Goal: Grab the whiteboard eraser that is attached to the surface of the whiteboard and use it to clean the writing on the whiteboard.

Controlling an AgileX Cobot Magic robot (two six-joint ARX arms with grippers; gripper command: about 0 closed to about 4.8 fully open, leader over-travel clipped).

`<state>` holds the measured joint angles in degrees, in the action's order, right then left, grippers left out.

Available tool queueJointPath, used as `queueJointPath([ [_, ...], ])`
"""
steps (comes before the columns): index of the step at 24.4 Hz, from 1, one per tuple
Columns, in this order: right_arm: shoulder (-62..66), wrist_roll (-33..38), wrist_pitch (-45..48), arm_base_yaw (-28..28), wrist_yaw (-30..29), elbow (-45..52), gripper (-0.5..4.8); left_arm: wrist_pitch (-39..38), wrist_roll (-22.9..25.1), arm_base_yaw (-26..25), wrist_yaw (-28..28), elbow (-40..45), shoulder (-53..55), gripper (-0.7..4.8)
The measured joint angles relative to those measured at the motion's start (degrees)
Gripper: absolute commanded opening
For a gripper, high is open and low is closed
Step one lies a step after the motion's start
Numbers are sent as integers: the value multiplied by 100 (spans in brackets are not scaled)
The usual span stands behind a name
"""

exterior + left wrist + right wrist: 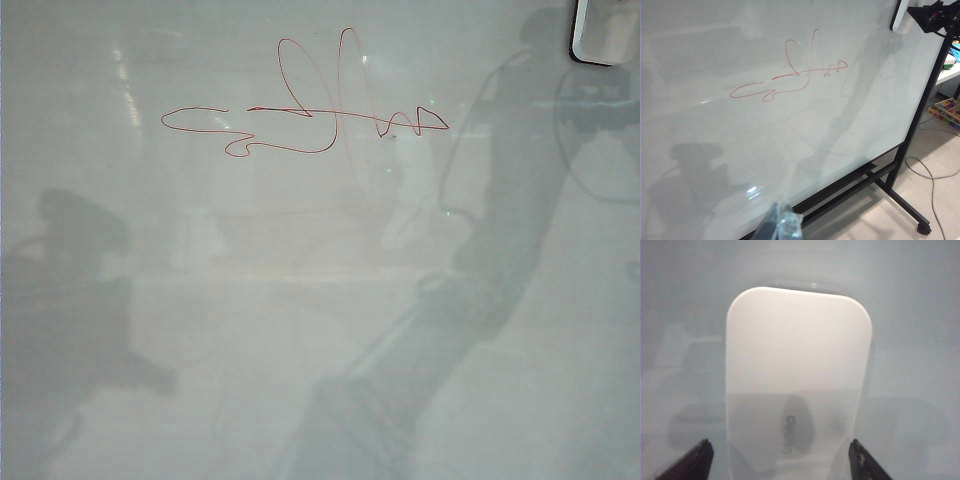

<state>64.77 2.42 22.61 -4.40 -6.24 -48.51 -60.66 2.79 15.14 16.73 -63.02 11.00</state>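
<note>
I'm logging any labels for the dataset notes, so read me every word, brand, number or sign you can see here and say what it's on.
Red writing on the whiteboard: a looping scribble, not legible as any word.
Small grey mark on the whiteboard eraser, seen between the open right gripper fingertips: too blurred to read.
Colourful boxes on the floor in the left wrist view: print too small to read.
Left gripper: no text visible.
</note>
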Motion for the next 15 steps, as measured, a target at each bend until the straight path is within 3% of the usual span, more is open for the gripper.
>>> queueJointPath([
  [8,184,210,216,7,9,0,373,0,0,0,0,0,0,-5],
  [15,240,212,341,308,542,-17,372,0,0,0,0,2,0,-5],
])
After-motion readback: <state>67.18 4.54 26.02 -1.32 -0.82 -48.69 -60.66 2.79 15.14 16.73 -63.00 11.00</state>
